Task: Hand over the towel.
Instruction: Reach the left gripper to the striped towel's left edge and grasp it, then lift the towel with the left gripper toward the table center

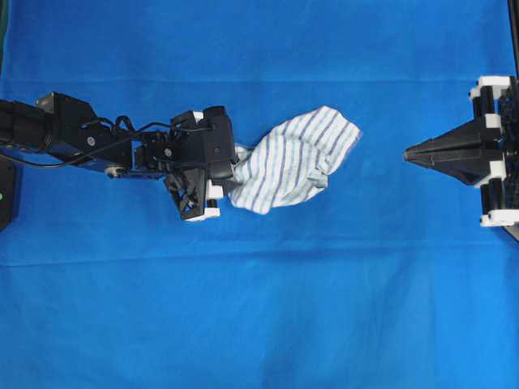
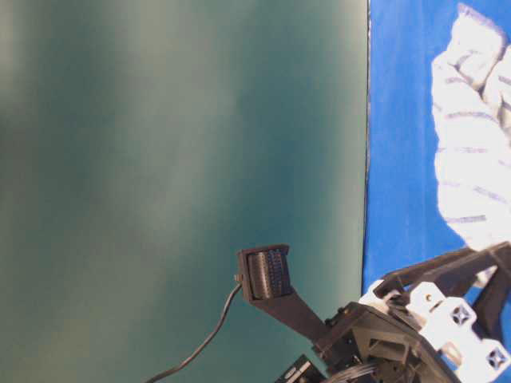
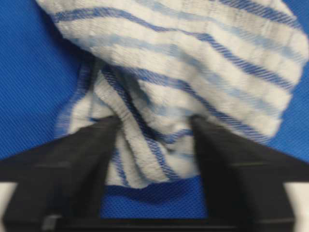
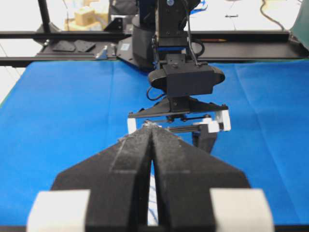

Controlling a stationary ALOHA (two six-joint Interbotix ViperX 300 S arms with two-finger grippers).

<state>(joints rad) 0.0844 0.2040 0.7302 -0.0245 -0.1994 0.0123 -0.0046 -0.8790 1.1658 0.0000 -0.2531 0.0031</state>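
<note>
The towel (image 1: 292, 158), white with thin blue and grey stripes, lies crumpled on the blue cloth near the middle. My left gripper (image 1: 231, 172) reaches in from the left and is at the towel's left end. In the left wrist view its two black fingers press from both sides on a bunched fold of the towel (image 3: 193, 58), so the left gripper (image 3: 153, 128) is shut on it. My right gripper (image 1: 408, 151) is shut and empty, pointing left, a short gap to the right of the towel. In the right wrist view the right gripper (image 4: 152, 126) faces the left gripper (image 4: 178, 121).
A large plain blue cloth (image 1: 259, 324) covers the whole table. A dark green wall (image 2: 176, 159) fills the left of the table-level view, where the towel (image 2: 471, 159) shows at the right edge. Black rails and an arm base (image 4: 159, 29) stand beyond the far table edge.
</note>
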